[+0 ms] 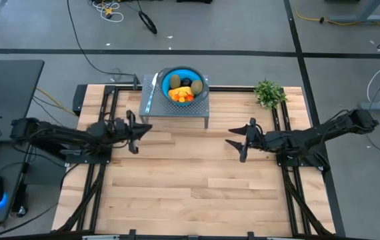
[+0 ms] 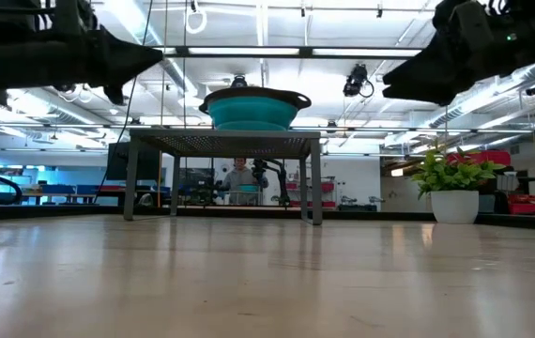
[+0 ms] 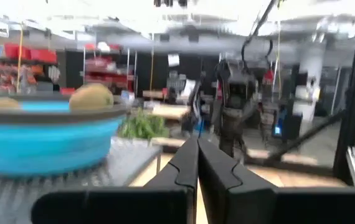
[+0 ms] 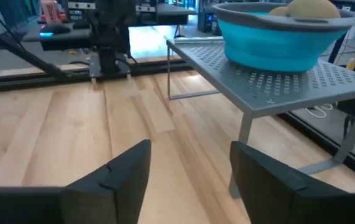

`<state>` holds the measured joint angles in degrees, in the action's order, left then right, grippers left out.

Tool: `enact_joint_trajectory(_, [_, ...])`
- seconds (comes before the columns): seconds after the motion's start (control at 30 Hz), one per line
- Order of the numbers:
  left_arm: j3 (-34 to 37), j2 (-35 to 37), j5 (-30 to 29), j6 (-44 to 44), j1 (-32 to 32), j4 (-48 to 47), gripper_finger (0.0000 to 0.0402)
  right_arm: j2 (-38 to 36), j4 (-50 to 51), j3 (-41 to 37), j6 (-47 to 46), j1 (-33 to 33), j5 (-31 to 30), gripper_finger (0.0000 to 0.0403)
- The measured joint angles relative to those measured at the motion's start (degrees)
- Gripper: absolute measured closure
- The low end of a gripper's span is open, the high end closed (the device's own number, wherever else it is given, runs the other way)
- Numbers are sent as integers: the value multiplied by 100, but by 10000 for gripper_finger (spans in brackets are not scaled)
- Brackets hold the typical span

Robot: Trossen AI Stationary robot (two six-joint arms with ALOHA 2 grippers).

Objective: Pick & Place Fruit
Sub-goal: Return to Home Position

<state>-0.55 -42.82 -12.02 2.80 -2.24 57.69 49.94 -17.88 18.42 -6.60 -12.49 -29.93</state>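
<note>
The fruit (image 1: 182, 90) lies in a blue bowl (image 1: 183, 85) on a grey perforated stand (image 1: 175, 107) at the table's far middle. I see orange pieces (image 1: 181, 96), two brownish-green ovals (image 1: 175, 81) and a dark ball (image 1: 187, 82). One oval (image 3: 91, 98) rises above the bowl's rim (image 3: 47, 115) in the left wrist view. My left gripper (image 1: 145, 130) hovers shut, near-left of the stand. My right gripper (image 1: 231, 137) hovers open, near-right of it. Neither holds anything.
A knife with a teal handle (image 1: 149, 97) lies on the stand left of the bowl. A green potted plant (image 1: 268, 93) stands at the far right. Bare wooden tabletop (image 1: 190, 180) spreads between and in front of the arms.
</note>
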Motion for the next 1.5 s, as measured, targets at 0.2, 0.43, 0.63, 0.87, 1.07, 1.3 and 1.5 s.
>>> enact_joint_trajectory(0.2, [-2, 1455, 36, 86, 4, -1685, 390, -318, 208, -119, -3, -4, 8, 209])
enact_joint_trajectory(0.43, [-2, 2968, -132, 105, 4, -3206, 394, -579, 520, -119, 12, -7, 13, 228])
enact_joint_trajectory(0.63, [-2, 4162, -237, 141, 4, -4438, 388, -660, 539, -119, 14, -7, 13, 229])
enact_joint_trajectory(0.87, [-71, 4233, -295, 155, 12, -4798, 396, -688, 604, -119, 17, -6, 11, 229])
enact_joint_trajectory(1.07, [4, 4250, -442, 341, 13, -4903, 385, -711, 578, -119, 57, -4, 13, 229])
enact_joint_trajectory(1.3, [4, 4250, -429, 505, 70, -5080, 396, -709, 584, -119, 103, -4, 15, 229])
enact_joint_trajectory(1.5, [7, 4250, -478, 552, 297, -5073, 389, -709, 584, -119, 126, -4, 24, 229])
